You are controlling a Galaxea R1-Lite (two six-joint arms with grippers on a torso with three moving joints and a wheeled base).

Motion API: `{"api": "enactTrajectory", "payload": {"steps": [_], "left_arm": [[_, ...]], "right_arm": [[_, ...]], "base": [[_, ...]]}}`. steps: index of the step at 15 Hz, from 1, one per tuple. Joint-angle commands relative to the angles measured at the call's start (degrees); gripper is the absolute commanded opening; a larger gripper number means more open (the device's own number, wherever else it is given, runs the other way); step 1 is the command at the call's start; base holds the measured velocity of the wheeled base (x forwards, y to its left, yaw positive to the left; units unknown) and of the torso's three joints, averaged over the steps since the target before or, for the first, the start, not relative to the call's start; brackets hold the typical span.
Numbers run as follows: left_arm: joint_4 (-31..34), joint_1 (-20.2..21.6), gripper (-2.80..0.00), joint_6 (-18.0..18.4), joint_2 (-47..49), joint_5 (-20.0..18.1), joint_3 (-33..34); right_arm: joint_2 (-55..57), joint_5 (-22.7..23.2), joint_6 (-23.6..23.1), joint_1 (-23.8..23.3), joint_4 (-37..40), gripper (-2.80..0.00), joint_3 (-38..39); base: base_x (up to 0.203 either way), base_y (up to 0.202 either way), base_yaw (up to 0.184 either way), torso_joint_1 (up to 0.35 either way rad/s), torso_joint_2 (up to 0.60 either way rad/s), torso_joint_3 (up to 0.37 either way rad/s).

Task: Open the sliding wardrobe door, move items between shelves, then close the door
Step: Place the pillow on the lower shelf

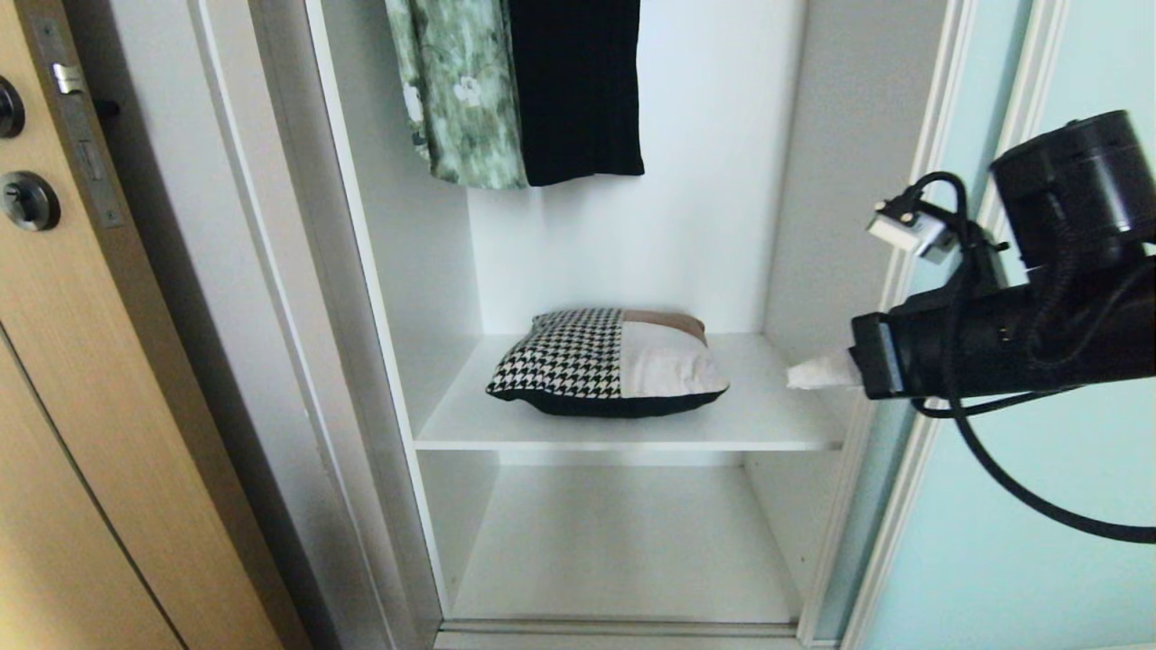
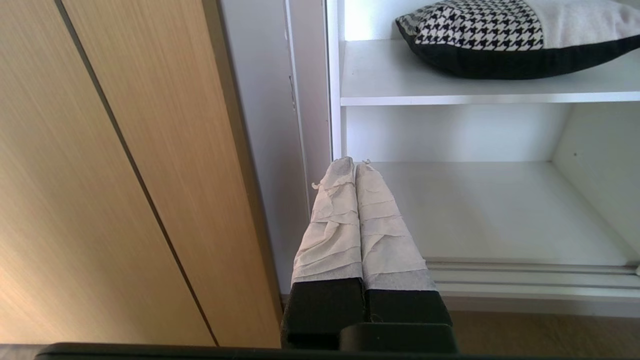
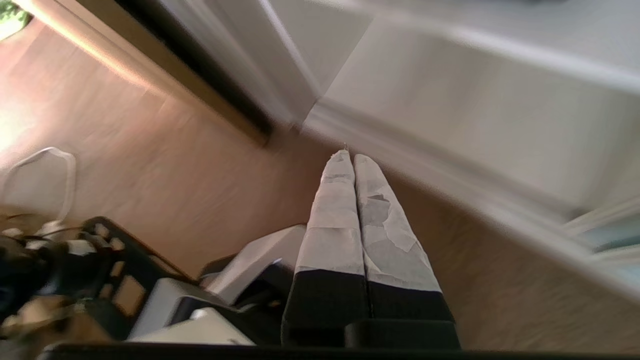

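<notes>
Tan wooden door (image 1: pixel 54 379) with black lock (image 1: pixel 29 200) well left of the end effector, white wardrobe interior (image 1: pixel 686 226) just beside it, green floral garment (image 1: pixel 465 90) and black garment (image 1: pixel 578 86) hanging above, brown floor (image 3: pixel 165 165) below, soft daylight.

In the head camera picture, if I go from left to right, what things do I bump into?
Tan wooden door → white wardrobe frame → patchwork cushion on the shelf → right gripper → frosted sliding door.

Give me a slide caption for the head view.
Wardrobe open, houndstooth cushion on upper shelf, right gripper reaching in.
</notes>
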Motion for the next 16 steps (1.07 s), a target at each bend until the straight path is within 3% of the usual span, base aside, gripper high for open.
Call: {"api": "enactTrajectory", "payload": {"steps": [1,8,9,10,13,16], "left_arm": [[0.0,0.0,-2.80,0.4,0.1,0.0,0.0],[0.0,0.1,-2.80,1.1,0.1,0.1,0.2],[-0.1,0.1,-2.80,1.2,0.1,0.0,0.2],[0.2,0.1,-2.80,0.8,0.1,-0.1,0.0],[1.1,0.1,-2.80,2.0,0.2,-0.1,-0.8],[1.5,0.1,-2.80,2.5,6.1,0.0,-7.4]], "right_arm": [[9.4,0.1,3.4,1.7,0.1,-2.80,-2.8],[27.3,0.1,9.3,-0.1,-1.3,-2.80,-10.9],[29.6,0.1,10.3,-0.7,-1.9,-0.58,-12.8],[31.9,0.1,10.9,-1.8,-2.1,0.00,-15.7],[36.1,0.3,12.0,-5.1,-1.6,0.00,-22.4],[37.4,0.3,12.0,-6.1,-1.6,0.00,-23.8]], "base": [[0.000,0.000,0.000,0.000,0.00,0.000],[0.000,0.000,0.000,0.000,0.00,0.000],[0.000,0.000,0.000,0.000,0.00,0.000],[0.000,0.000,0.000,0.000,0.00,0.000],[0.000,0.000,0.000,0.000,0.00,0.000],[0.000,0.000,0.000,0.000,0.00,0.000]]}}
